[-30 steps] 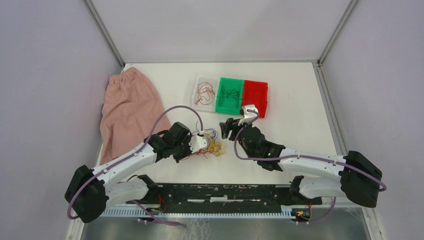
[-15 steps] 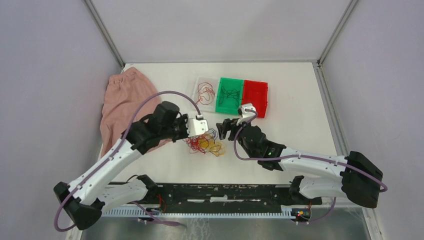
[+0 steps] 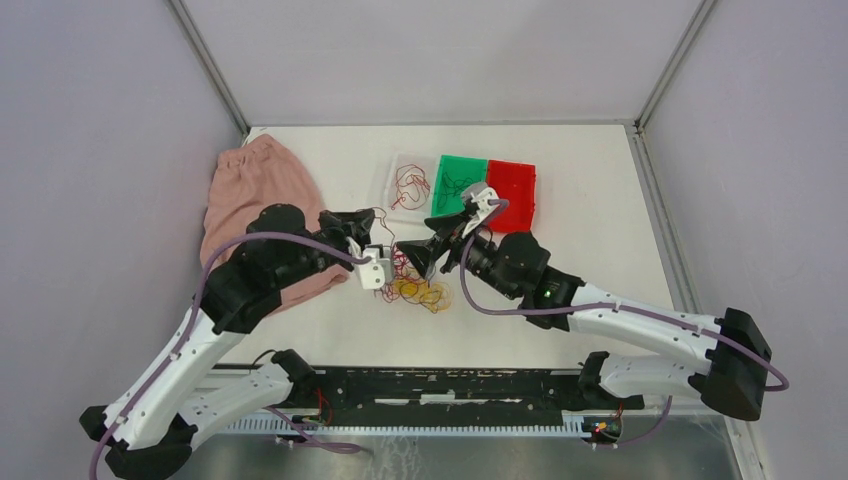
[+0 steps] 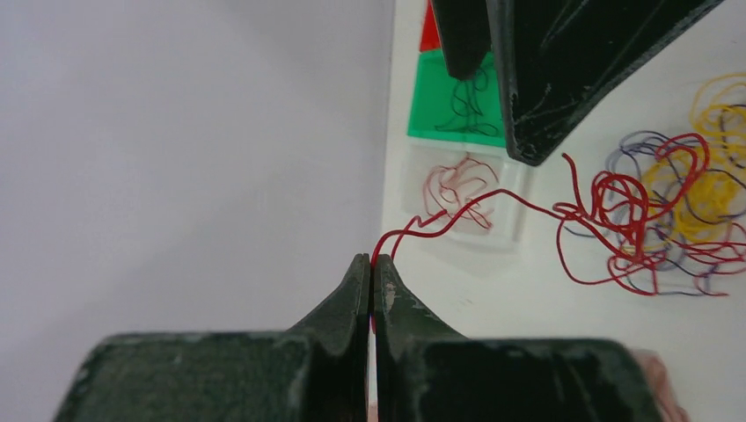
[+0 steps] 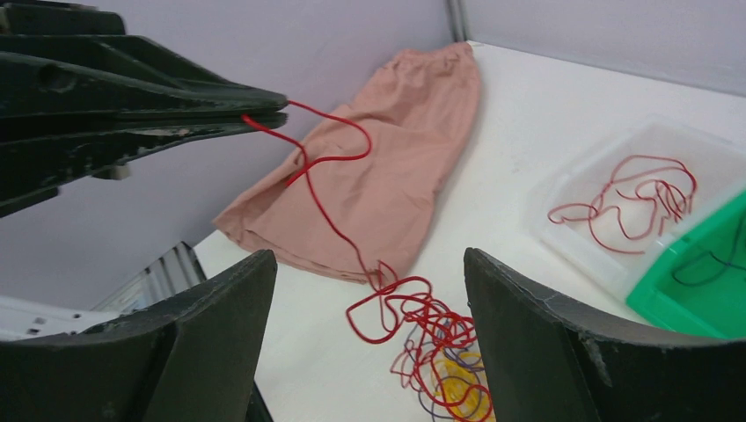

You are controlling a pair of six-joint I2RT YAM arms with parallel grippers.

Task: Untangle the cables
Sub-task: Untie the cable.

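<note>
The cables (image 3: 418, 287) lie as a tangle of red, yellow and dark wires at the table's middle. They also show in the left wrist view (image 4: 682, 207) and in the right wrist view (image 5: 444, 347). My left gripper (image 3: 374, 218) (image 4: 372, 261) is shut on one red cable (image 4: 475, 207) and holds its end raised above the table. The red cable (image 5: 321, 163) runs taut-looped from it down into the tangle. My right gripper (image 3: 428, 241) (image 5: 369, 264) is open and empty, hovering high above the tangle.
A clear tray (image 3: 392, 178) holding red wires, a green tray (image 3: 447, 212) holding dark wires and a red tray (image 3: 512, 195) stand in a row behind the tangle. A pink cloth (image 3: 255, 215) lies at the left.
My left gripper has lifted up and back, drawing a red cable out of the tangle. My right gripper has moved left over the tangle.
</note>
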